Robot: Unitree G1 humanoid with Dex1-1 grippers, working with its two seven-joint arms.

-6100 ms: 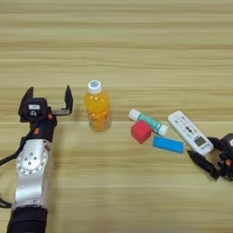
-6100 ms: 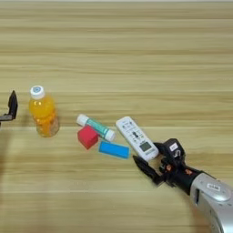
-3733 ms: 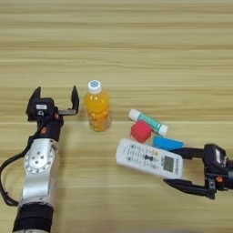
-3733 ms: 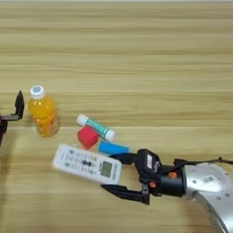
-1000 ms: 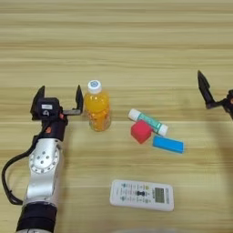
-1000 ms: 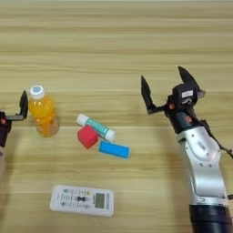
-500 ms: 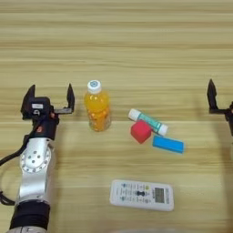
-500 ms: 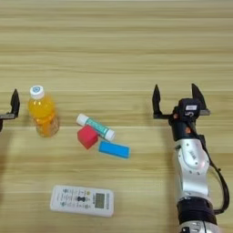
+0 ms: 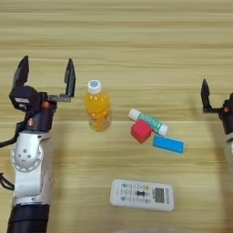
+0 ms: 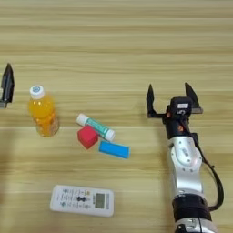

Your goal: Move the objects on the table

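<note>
The orange juice bottle (image 9: pixel 97 106) with a white cap stands upright left of centre. Right of it lie the green-white tube (image 9: pixel 148 122), the red cube (image 9: pixel 141 131) touching the tube, and the flat blue block (image 9: pixel 168 144). The white remote (image 9: pixel 141 195) lies flat near the front edge, apart from the rest. My left gripper (image 9: pixel 44 75) stands open just left of the bottle, holding nothing. My right gripper (image 10: pixel 171 98) is open and empty at the right, well clear of the blue block (image 10: pixel 113 149).
The light wooden table (image 9: pixel 118 41) fills both views, its back half bare planks. Both forearms reach in from the front edge, the left arm (image 9: pixel 29 173) at far left and the right arm (image 10: pixel 185 173) at right.
The remote has been moved to the front. Both grippers have risen; the other objects have not moved.
</note>
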